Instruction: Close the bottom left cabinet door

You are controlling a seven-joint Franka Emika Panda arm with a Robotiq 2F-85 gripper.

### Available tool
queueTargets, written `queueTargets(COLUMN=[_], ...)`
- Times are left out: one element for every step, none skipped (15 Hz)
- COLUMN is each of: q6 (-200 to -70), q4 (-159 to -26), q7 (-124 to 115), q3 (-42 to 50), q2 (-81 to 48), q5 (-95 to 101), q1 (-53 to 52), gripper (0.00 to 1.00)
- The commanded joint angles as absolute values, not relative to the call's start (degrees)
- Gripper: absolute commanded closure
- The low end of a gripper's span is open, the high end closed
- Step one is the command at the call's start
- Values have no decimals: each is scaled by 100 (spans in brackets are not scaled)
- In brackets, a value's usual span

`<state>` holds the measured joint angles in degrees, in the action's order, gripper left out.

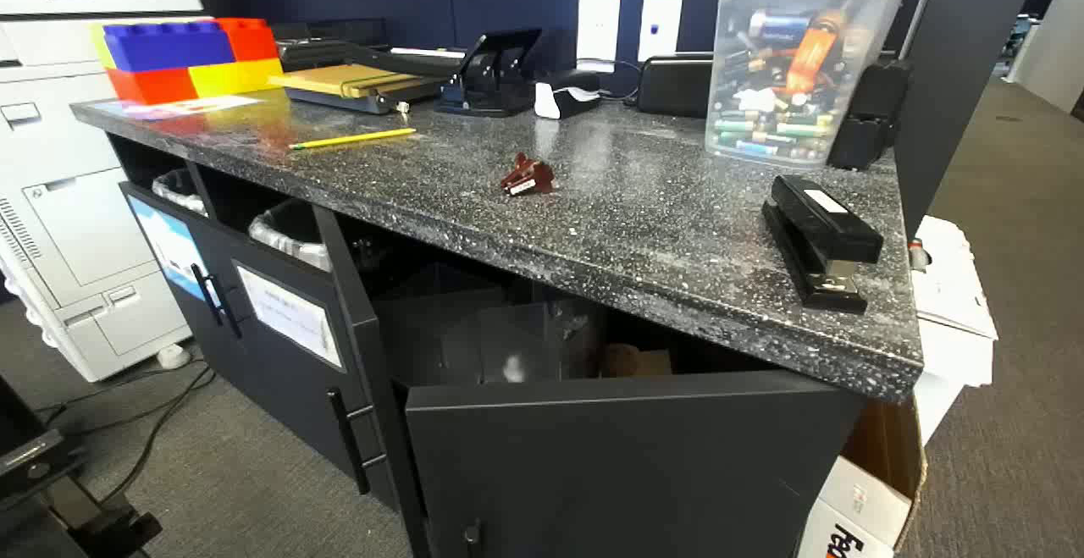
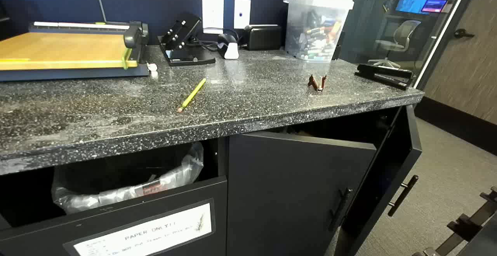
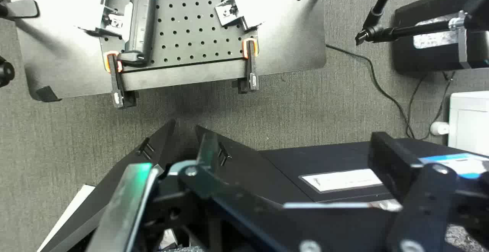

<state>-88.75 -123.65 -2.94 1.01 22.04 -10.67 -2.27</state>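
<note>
Two dark doors stand open below the counter. The left cabinet door (image 2: 299, 186) is plain, with a black vertical handle (image 2: 341, 209), and stands ajar. It shows nearly edge-on in an exterior view (image 1: 373, 389) and also in the wrist view (image 3: 248, 164). A white paper label (image 2: 147, 230) is on the neighbouring bin front, left of this door. The right door (image 1: 635, 465) stands wide open. My gripper (image 3: 294, 141) is open and holds nothing. It shows only in the wrist view, where its left finger overlaps the left door; contact cannot be told.
The speckled countertop (image 1: 610, 228) overhangs the doors and bears a stapler (image 1: 817, 240), staple remover (image 1: 527, 175), pencil (image 1: 351, 139) and tub of batteries (image 1: 796, 67). The robot's table (image 3: 290, 45) with clamps faces the cabinet across carpet. Cardboard boxes stand by the right door.
</note>
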Motion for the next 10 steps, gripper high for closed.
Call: queueTargets(q6=[-8856, -8856, -8970, -9224, -9415, -9763, -10124, -10558, -10937, -11388], q4=[-12345, -12340, -12435, -12604, -12752, -12987, -13186, -13383, -13545, -13704], q7=[-273, -273, -317, -365, -388, -418, -455, -526, -608, -710], q3=[39, 39, 16, -10, -21, -36, -49, -72, -105, -143], q2=[2199, 2199, 2096, 2038, 1999, 1958, 1863, 1697, 1518, 1288], q5=[-1085, -1085, -1068, -1064, -1067, -1079, -1105, -1117, -1097, -1080], q1=[-150, -150, -144, -129, -123, -118, -121, -128, -141, -153], gripper=[0, 0, 0, 0, 0, 0, 0, 0, 0, 0])
